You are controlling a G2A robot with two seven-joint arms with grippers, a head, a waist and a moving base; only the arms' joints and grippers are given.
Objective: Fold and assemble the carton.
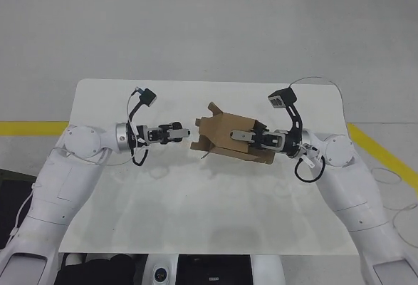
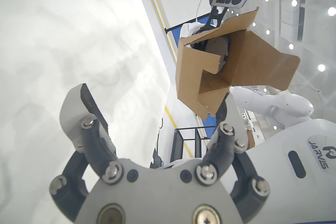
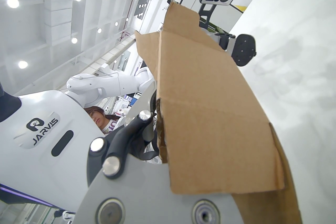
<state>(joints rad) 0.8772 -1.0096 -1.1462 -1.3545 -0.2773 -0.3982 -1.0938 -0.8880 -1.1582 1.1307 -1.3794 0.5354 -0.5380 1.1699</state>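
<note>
**While the carton [image 1: 219,135] is held at one end, its open flaps face the free arm**

Since the left gripper [image 1: 185,132] stands wide open and empty above the white table [image 1: 194,206], it is the arm free to act (in its own wrist view its fingers [image 2: 86,104] are spread well apart). Just to the right of its tips is the carton's open end. One large flap [image 2: 262,64] is swung outward, and a smaller flap [image 2: 210,101] hangs close by a fingertip; whether they touch, I cannot tell. The carton's long axis runs left to right, along the line between the two grippers, and the box seems raised off the table. At the far end the right gripper [image 1: 243,135] is clamped on a wall panel. One finger [image 3: 143,107] presses against the cardboard edge, and the other is hidden behind it.

The coming fold likely turns on this: the unfolded flaps point straight at the left gripper, which is the nearer one. It would press them inward along that axis while the right arm steadies the box. Too hard a push could shift the carton in its grip.
</note>
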